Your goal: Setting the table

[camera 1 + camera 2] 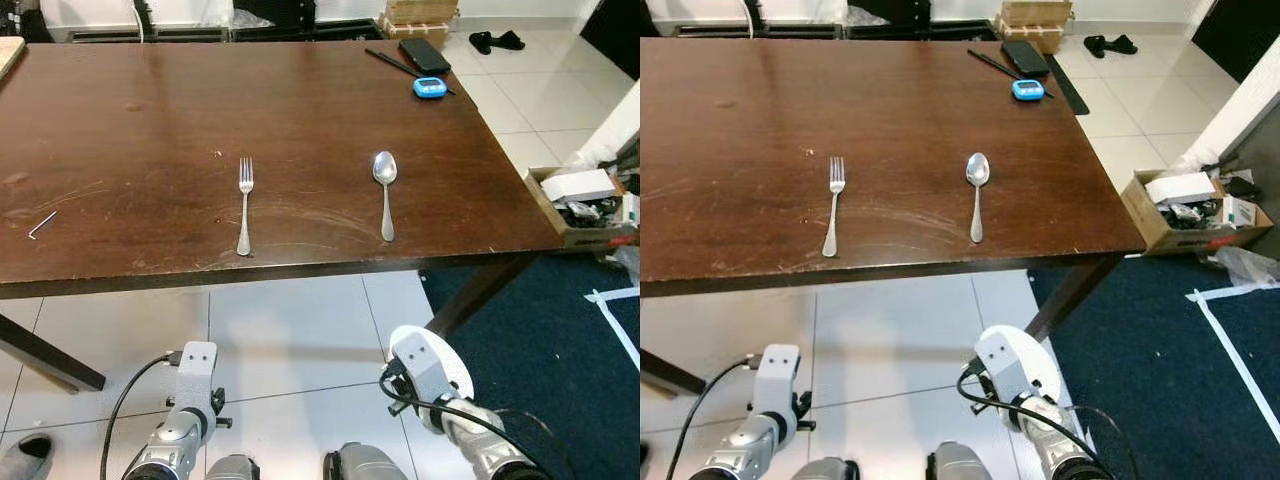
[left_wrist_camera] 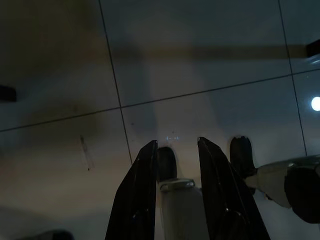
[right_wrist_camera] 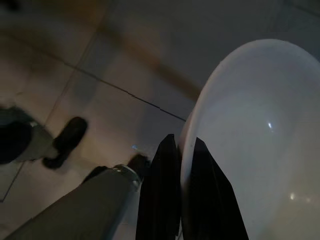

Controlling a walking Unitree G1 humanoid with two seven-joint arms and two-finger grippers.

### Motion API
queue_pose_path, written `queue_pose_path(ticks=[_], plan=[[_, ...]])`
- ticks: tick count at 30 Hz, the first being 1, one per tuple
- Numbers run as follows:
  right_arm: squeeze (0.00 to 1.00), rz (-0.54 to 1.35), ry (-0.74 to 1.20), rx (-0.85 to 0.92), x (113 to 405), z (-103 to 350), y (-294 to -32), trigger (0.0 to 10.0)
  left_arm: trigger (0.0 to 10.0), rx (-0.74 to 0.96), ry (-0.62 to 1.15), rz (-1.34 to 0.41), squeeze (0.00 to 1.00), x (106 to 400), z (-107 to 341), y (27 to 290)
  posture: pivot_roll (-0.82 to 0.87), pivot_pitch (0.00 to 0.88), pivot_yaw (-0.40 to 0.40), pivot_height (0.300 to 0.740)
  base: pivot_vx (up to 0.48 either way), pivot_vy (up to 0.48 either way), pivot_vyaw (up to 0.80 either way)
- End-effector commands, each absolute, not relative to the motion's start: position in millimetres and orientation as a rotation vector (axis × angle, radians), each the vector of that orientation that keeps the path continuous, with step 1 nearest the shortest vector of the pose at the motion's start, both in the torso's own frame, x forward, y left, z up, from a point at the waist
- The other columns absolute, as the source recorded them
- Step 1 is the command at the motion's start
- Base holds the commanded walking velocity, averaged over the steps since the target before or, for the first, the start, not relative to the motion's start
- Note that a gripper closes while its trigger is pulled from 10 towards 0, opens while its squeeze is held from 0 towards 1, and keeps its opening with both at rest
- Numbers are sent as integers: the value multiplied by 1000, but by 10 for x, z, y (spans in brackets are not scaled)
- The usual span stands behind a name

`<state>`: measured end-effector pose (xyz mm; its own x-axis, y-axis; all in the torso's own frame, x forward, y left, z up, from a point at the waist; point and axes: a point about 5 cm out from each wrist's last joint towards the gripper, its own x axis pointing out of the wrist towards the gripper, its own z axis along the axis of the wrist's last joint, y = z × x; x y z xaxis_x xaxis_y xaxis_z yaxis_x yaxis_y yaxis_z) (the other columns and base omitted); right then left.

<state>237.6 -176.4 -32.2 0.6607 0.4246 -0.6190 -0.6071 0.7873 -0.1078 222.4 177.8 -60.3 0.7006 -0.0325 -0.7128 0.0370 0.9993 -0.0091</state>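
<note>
A dark wooden bench (image 1: pixel 300 130) is seen ahead over a tiled floor (image 1: pixel 280 340). A white plate (image 3: pixel 260 140) is gripped by its rim in the right claw (image 3: pixel 181 150), held low below the bench's near edge. The left claw (image 2: pixel 175 150) is held narrowly parted above the floor, gripping nothing. A fork (image 1: pixel 244 204) and a spoon (image 1: pixel 385 190) are laid apart near the bench's front edge.

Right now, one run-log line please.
right gripper: holds plate below table | left gripper: idle | fork, spoon: placed
</note>
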Motion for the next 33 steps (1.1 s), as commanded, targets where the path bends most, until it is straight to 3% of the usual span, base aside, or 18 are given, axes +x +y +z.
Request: queue_pose_path(ticks=[1, 2, 5, 7, 11, 15, 19, 20, 24, 30, 33], plan=[[0, 663, 624, -342, 2349, -320, -1749, 10000, 10000, 2, 820, -35, 0, 2149, -650, 1793, 33, 66, 4, 740, 0, 0, 0], [0, 791, 647, -389, 2309, -284, -1762, 10000, 10000, 21, 829, -50, 0, 2122, -665, 1797, 33, 66, 5, 740, 0, 0, 0], [0, 833, 657, -402, 2289, -274, -1767, 10000, 10000, 27, 831, -56, 0, 2114, -669, 1797, 33, 66, 5, 740, 0, 0, 0], [0, 956, 688, -417, 2219, -208, -1792, 10000, 10000, 40, 841, -68, 0, 2083, -686, 1797, 34, 66, 5, 740, 0, 0, 0], [0, 1192, 720, -349, 2072, 102, -1779, 10000, 10000, 48, 849, -77, 0, 2031, -712, 1798, 30, 68, -1, 740, 0, 0, 0], [0, 1286, 697, -299, 2030, 324, -1736, 10000, 10000, 46, 855, -78, 0, 2009, -724, 1799, 28, 66, -4, 740, 0, 0, 0], [0, 1430, 567, -137, 2043, 868, -1593, 10000, 10000, 36, 861, -79, 0, 1989, -736, 1790, 21, 63, -6, 740, 0, 0, 0], [0, 1502, 448, -46, 2072, 1220, -1512, 10000, 10000, 32, 863, -82, 0, 1985, -739, 1782, 18, 63, -6, 740, 0, 0, 0], [0, 1560, 303, 65, 2128, 1614, -1445, 10000, 10000, 29, 866, -90, 0, 1989, -740, 1764, 14, 63, -2, 740, 0, 0, 0], [0, 1607, 57, 196, 2216, 2127, -1351, 10000, 10000, 28, 864, -98, 0, 2000, -735, 1749, 18, 67, -3, 740, 0, 0, 0], [0, 1537, -106, 214, 2333, 2367, -1293, 10000, 10000, 27, 861, -97, 0, 2003, -732, 1753, 22, 68, -5, 740, 0, 0, 0]])
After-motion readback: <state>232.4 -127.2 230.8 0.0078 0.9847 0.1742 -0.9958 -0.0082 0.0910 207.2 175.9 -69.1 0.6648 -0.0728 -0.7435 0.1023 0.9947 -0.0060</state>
